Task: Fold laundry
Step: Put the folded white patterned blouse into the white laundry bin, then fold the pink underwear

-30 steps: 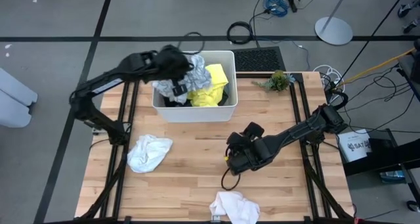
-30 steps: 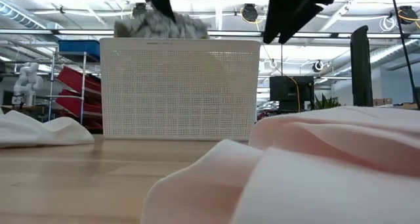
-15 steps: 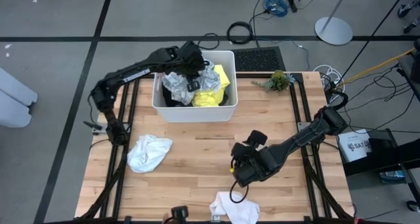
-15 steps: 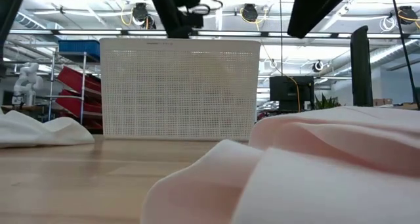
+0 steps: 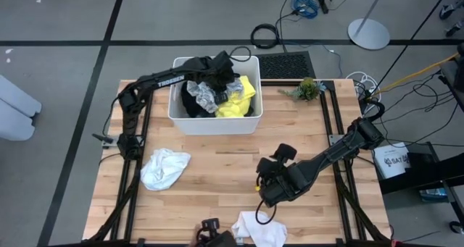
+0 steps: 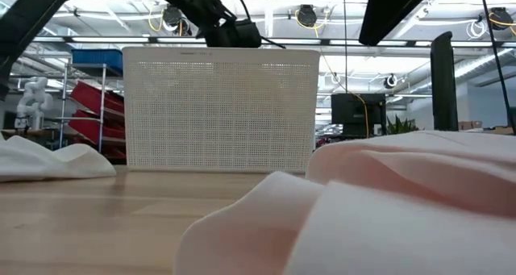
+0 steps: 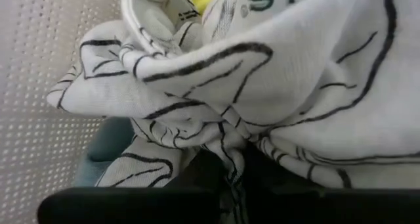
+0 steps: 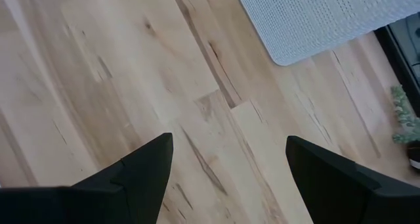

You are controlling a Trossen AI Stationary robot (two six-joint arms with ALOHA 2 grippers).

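Two jaws: left gripper pinches patterned cloth, fingertips buried; right gripper spread, empty.

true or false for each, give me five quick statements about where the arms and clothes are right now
1. The left gripper is inside the white tub. True.
2. It is shut on the grey-white patterned garment. True.
3. The right gripper holds a white cloth. False: it is open and empty over bare wood.
4. The yellow garment lies on the table. False: it is in the tub.
5. A white cloth lies on the table in front of the tub. True.
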